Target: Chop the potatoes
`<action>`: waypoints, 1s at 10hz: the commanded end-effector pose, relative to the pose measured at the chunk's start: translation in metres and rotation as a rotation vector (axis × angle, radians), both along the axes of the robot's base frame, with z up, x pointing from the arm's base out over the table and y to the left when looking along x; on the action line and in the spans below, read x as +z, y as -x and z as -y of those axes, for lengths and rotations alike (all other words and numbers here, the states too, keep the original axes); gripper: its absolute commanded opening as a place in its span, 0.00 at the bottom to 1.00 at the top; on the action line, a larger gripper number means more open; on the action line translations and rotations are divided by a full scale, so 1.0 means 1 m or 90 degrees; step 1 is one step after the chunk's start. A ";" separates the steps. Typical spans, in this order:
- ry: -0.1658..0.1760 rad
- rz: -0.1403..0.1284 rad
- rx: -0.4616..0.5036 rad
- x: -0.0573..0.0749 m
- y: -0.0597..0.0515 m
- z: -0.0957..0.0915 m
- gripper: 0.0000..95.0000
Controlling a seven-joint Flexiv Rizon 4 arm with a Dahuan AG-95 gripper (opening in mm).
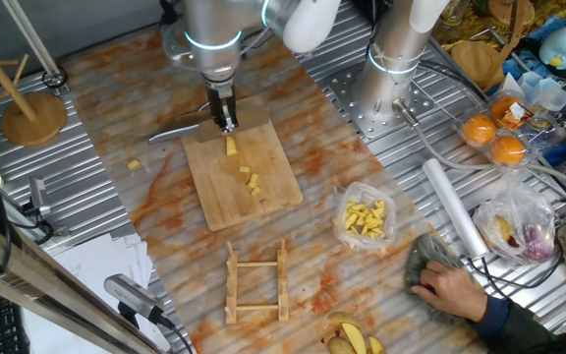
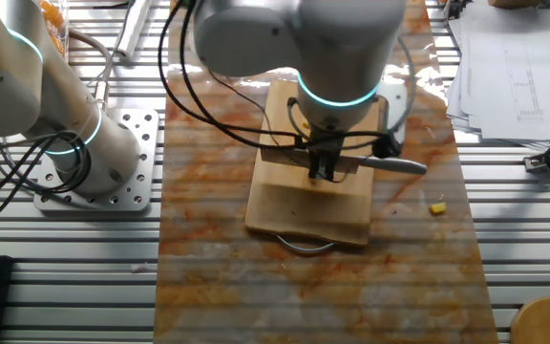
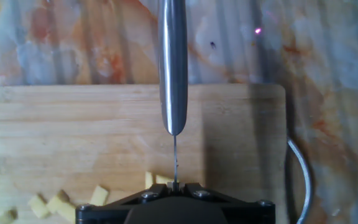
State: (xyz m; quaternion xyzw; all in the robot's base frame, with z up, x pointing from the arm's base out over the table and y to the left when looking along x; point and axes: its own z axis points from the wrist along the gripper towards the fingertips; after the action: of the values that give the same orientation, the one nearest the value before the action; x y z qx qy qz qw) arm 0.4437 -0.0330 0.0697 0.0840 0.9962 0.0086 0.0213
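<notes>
A wooden cutting board (image 1: 244,172) lies on the marbled mat. A pale-yellow potato piece (image 1: 231,146) lies right under my gripper (image 1: 226,123), with several small cut bits (image 1: 253,182) further along the board. One stray bit (image 1: 134,164) lies on the mat off the board, and it also shows in the other fixed view (image 2: 436,207). My gripper (image 2: 325,172) is shut on a knife with a metal handle (image 2: 394,164). In the hand view the handle (image 3: 172,62) points away and the thin blade (image 3: 175,158) stands edge-down above the board (image 3: 73,137), with potato bits (image 3: 99,195) near my gripper (image 3: 176,185).
A clear tub of yellow pieces (image 1: 366,218) and a wooden rack (image 1: 256,282) lie near the board. A person's hand holding a cloth (image 1: 445,285), a white roll (image 1: 452,206) and bagged oranges (image 1: 480,129) are at the right. A wooden stand (image 1: 32,113) is far left.
</notes>
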 end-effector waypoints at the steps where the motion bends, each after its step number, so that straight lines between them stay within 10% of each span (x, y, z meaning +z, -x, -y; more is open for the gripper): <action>1: 0.001 -0.004 -0.001 -0.006 -0.004 -0.007 0.00; 10: 0.007 -0.006 0.015 -0.013 0.006 -0.005 0.00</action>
State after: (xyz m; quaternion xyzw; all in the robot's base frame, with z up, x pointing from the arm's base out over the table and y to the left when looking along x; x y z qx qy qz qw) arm 0.4393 -0.0276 0.0544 0.0716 0.9973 0.0040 0.0165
